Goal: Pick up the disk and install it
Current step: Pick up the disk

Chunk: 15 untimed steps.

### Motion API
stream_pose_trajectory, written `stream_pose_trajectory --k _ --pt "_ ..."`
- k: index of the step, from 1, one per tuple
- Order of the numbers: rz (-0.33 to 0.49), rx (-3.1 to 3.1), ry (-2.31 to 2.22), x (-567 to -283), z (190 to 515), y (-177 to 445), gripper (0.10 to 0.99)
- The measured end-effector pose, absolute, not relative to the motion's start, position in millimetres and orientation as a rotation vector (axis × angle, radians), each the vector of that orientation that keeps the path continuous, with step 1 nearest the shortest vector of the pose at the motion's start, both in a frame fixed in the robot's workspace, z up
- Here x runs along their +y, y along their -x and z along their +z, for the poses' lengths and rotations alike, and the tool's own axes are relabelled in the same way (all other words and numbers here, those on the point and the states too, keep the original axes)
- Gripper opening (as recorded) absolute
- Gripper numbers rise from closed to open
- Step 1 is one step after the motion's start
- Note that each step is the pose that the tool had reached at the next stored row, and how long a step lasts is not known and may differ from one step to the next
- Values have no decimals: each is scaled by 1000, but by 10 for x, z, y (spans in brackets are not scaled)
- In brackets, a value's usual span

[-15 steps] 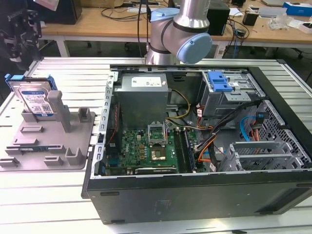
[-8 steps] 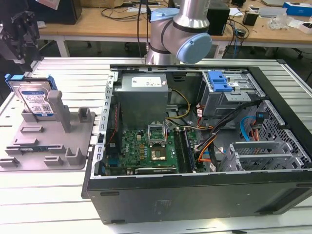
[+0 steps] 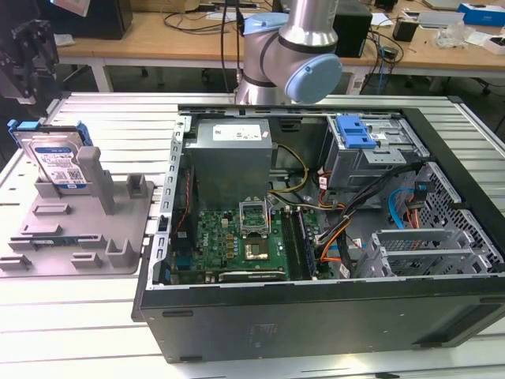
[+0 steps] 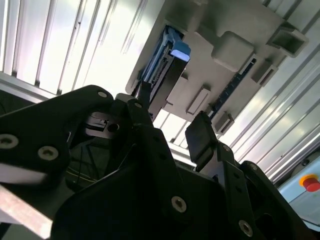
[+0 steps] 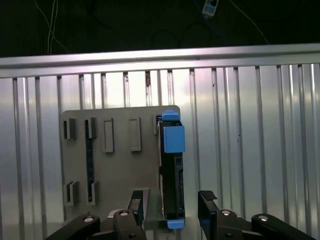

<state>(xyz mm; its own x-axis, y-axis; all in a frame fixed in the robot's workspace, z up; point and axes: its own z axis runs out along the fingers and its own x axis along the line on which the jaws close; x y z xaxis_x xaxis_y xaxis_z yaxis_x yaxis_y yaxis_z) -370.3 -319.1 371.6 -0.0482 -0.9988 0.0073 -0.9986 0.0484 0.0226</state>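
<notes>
The disk (image 3: 55, 158), a silver drive with a white-and-blue label in a bright blue carrier, stands on edge in a slot of the grey holder plate (image 3: 87, 229) at the exterior view's left. My gripper (image 3: 31, 59) hangs a little above it, apart from it. In the first wrist view the disk (image 5: 171, 170) is edge-on, lined up with the gap of my open gripper (image 5: 171, 202), one black finger (image 5: 136, 204) on each side. The second wrist view has the disk (image 4: 167, 70) beyond the open gripper (image 4: 172, 120).
An open computer case (image 3: 316, 316) lies at the exterior view's middle and right. Inside are a motherboard (image 3: 237, 241), a power supply (image 3: 233, 158), cables, and a grey drive cage (image 3: 371, 158) with a blue latch piece (image 3: 355, 130) on top. The ribbed metal table (image 3: 102, 118) carries everything.
</notes>
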Motion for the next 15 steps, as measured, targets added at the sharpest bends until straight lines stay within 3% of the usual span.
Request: stream_pose_trajectory --k 15 --pt "-17 -2250 -2162 -3125 3620 4023 557"
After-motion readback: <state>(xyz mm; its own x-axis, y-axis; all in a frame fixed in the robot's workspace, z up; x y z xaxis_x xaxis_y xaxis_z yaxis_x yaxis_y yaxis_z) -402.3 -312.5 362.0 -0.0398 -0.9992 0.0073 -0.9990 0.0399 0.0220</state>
